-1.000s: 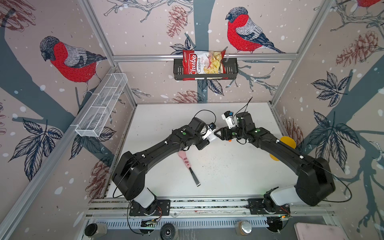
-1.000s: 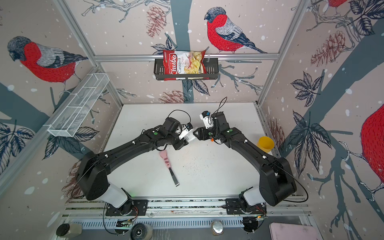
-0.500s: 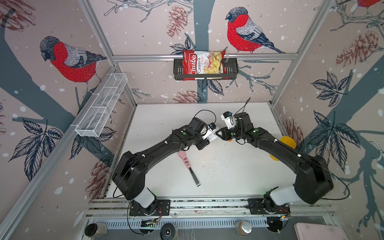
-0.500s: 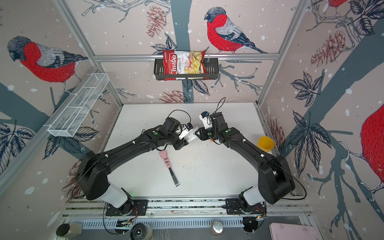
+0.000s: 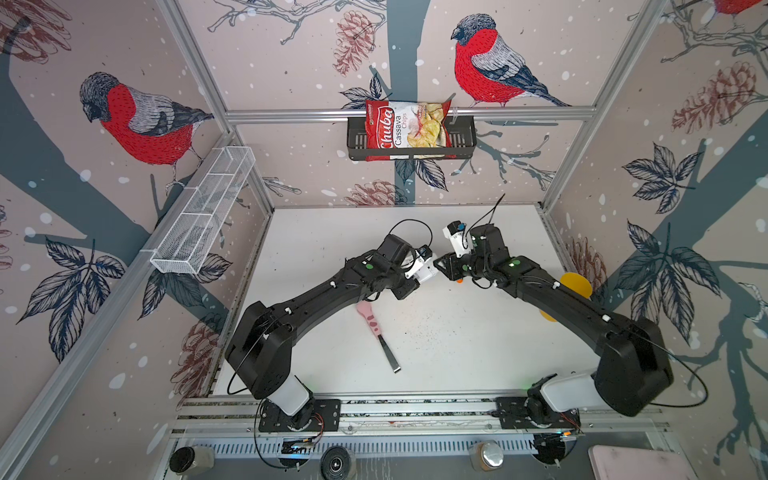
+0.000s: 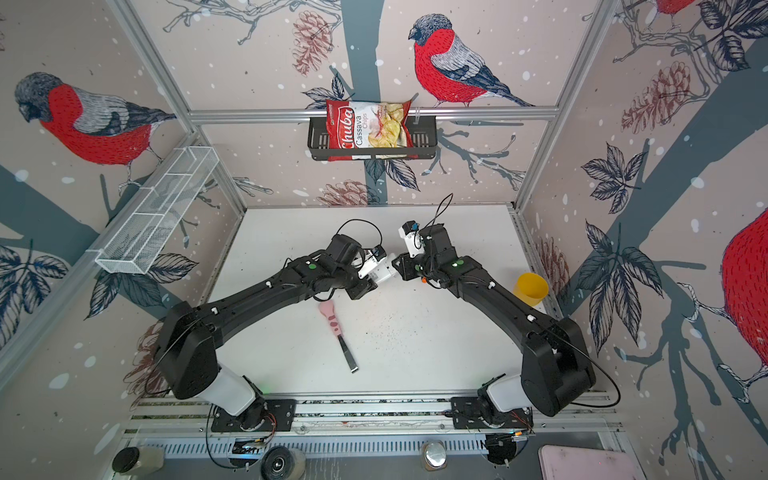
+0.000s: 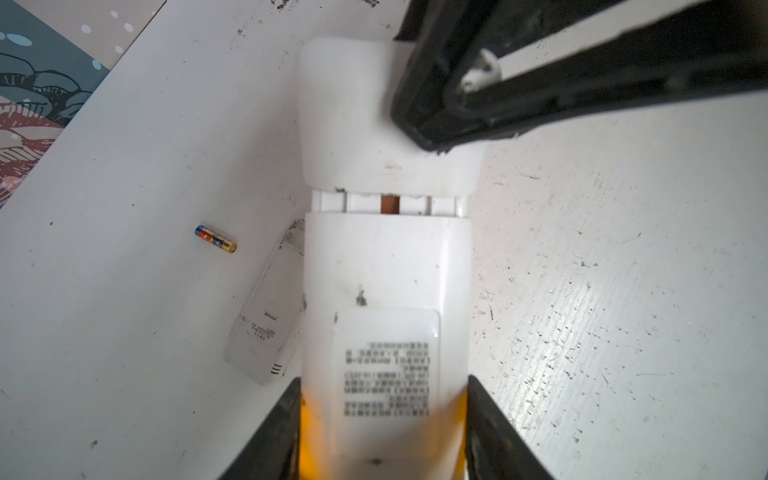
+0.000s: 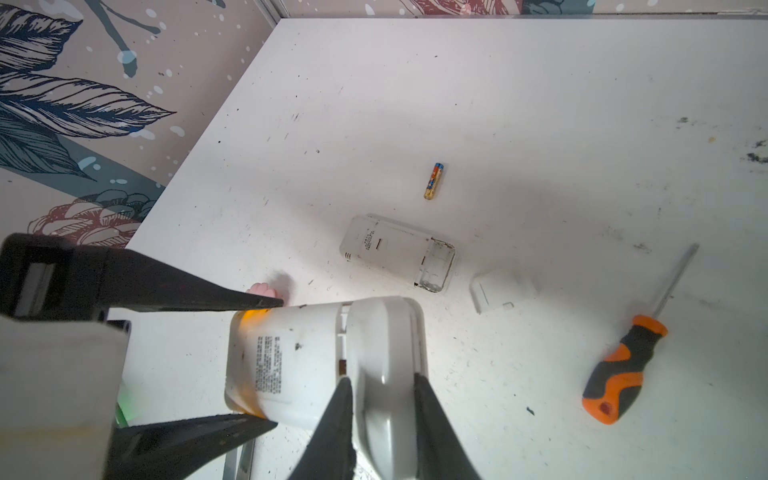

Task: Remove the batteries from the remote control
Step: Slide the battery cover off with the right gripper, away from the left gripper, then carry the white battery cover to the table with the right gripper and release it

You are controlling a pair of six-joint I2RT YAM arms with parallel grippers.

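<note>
1. The left tool (image 7: 384, 382) is clamped across the width of a white remote (image 7: 386, 270) and holds it in the air, back side up, over the middle of the tabletop (image 5: 457, 353). Judging by the pose, this braces the body so the other arm can pull against it.
2. The right tool (image 8: 382, 378) is pinched on the remote's battery cover (image 7: 353, 124). The cover sits slid partway off, and a brown sliver shows in the gap. Whether that is a cell or a contact I cannot tell.
3. One loose battery (image 8: 434, 180) lies on the tabletop, apart from every edge and near a second remote (image 8: 395, 249) whose bay stands open and empty. That remote's detached lid (image 8: 500, 289) rests just beside it, so it looks already unloaded.
4. A screwdriver (image 8: 623, 365) lies unused further off. A pink-handled blade (image 5: 372, 322) lies nearer the front edge, and a yellow cup (image 6: 530, 289) stands at the right edge.
5. The tabletop is white, scuffed and speckled with dark marks.
6. Bird-and-pinecone wallpaper covers the surrounding walls. A chips bag (image 5: 405, 129) sits in a black basket (image 5: 461, 141) on the back wall, and a wire basket (image 5: 203, 212) hangs on the left one.
</note>
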